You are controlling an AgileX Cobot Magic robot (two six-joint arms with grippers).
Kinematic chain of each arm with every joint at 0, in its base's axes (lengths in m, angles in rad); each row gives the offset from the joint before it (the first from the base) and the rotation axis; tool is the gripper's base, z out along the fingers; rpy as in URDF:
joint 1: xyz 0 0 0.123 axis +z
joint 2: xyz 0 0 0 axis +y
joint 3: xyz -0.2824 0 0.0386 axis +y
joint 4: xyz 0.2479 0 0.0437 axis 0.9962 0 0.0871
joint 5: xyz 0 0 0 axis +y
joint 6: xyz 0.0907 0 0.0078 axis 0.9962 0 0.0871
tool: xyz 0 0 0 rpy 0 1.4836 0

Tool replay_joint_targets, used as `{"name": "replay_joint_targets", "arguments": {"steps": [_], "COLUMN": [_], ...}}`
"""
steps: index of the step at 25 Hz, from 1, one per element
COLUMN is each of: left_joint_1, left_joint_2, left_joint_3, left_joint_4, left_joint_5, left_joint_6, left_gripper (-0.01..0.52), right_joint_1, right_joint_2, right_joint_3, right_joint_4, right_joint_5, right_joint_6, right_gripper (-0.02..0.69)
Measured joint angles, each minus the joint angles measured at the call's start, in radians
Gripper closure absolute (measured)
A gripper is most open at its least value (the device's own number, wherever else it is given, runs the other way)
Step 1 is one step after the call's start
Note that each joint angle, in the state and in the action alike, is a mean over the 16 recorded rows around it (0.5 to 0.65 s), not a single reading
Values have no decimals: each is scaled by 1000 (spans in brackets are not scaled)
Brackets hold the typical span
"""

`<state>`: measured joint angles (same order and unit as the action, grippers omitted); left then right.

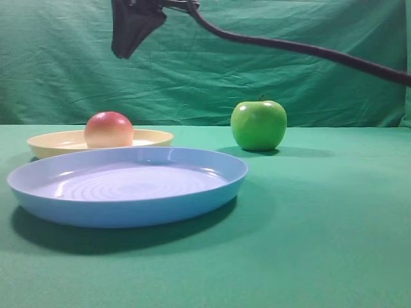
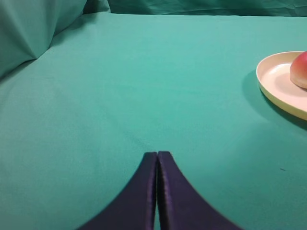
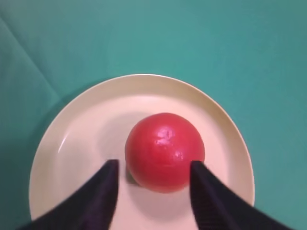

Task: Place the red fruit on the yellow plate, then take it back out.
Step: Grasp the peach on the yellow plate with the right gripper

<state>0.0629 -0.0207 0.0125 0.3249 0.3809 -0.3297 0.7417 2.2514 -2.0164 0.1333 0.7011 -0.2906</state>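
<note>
The red fruit rests on the yellow plate at the back left of the table. In the right wrist view, looking straight down, the red fruit sits near the middle of the yellow plate. My right gripper is open, one finger on each side of the fruit without gripping it. In the exterior view the right gripper hangs well above the fruit. My left gripper is shut and empty over bare cloth, with the yellow plate and the red fruit at its far right.
A large light-blue plate stands in front of the yellow one. A shiny green apple sits on the cloth at centre right. A green backdrop closes off the rear, and the right arm's cable crosses the top.
</note>
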Motion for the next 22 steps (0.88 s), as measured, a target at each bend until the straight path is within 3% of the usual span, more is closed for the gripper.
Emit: {"name": "replay_joint_targets", "arguments": {"steps": [5, 9, 22], "left_joint_1": [0, 0, 0], "left_joint_2": [0, 0, 0], "left_joint_3": [0, 0, 0], "left_joint_4": [0, 0, 0], "left_joint_5": [0, 0, 0], "left_joint_6": [0, 0, 0], "left_gripper": [514, 514, 514], "right_joint_1": [1, 1, 1], "right_joint_2": [41, 70, 171], "right_joint_3": [-3, -4, -5], "right_joint_4": [-3, -4, -7], "right_joint_5": [-73, -124, -213], "right_joint_6": [0, 0, 1], "right_gripper": [93, 26, 72]}}
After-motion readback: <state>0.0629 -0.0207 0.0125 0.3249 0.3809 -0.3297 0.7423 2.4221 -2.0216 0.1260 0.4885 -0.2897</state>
